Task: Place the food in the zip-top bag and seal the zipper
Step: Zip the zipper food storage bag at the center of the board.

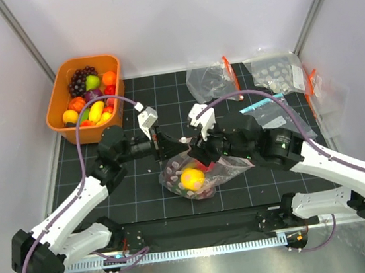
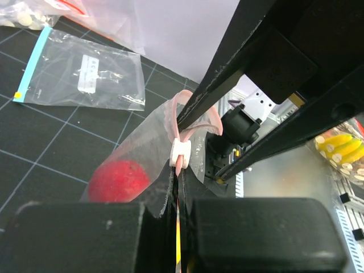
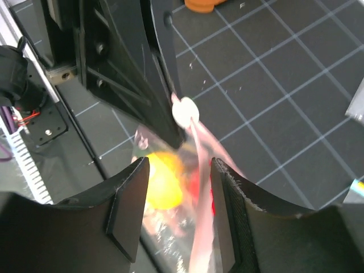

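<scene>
The zip-top bag [image 1: 221,166] lies mid-table, holding a yellow lemon [image 1: 192,178] and a red piece. My left gripper [image 1: 162,147] is shut on the bag's pink zipper [image 2: 180,119] at its left end, just below the white slider [image 2: 181,152]. A red fruit [image 2: 118,181] shows through the plastic. My right gripper [image 1: 202,149] is open. In the right wrist view its fingers [image 3: 128,205] straddle the zipper strip [image 3: 200,170] below the slider [image 3: 185,112], with the lemon [image 3: 162,179] behind. The strip touches neither pad clearly.
An orange tub [image 1: 57,115] of toy fruit stands at the back left. Spare clear bags lie at the back right: a crumpled one [image 1: 210,80], a dotted one [image 1: 278,71] and a blue-strip labelled one [image 1: 266,109], also in the left wrist view [image 2: 85,77].
</scene>
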### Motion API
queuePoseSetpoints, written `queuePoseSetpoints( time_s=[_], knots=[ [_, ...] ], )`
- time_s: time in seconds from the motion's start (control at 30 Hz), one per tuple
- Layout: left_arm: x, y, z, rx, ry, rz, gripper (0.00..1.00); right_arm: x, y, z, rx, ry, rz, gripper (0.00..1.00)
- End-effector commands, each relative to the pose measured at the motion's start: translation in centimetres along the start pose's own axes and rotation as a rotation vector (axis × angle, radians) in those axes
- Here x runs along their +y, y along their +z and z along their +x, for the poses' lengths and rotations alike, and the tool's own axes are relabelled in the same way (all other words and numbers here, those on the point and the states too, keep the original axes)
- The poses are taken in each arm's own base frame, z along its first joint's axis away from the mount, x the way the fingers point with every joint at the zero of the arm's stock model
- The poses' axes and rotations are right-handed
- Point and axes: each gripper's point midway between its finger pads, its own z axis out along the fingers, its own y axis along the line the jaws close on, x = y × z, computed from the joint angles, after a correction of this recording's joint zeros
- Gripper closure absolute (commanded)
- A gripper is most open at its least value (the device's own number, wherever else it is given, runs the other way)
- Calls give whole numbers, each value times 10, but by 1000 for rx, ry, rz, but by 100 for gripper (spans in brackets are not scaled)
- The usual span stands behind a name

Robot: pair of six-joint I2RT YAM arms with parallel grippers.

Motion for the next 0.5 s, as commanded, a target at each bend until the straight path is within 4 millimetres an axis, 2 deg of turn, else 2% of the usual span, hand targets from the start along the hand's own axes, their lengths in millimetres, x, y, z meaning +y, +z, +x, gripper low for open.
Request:
queuePoseSetpoints(
  time_s=[0.0, 0.17, 0.3, 0.47],
  knots=[
    [-17, -4, -10, -29, 77, 70, 99, 6, -7, -53, -164, -89, -44, 48],
    [-19, -7, -6, -26, 99, 79, 100, 14, -9, -66, -182, -119, -91, 49],
    [-21, -9, -8, -36, 110, 78, 100, 14, -4, -66, -145, -140, -91, 49],
    [-31, -13, -10, -44, 133, 108, 100, 26, -1, -66, -106, -153, -172, 51]
  ],
)
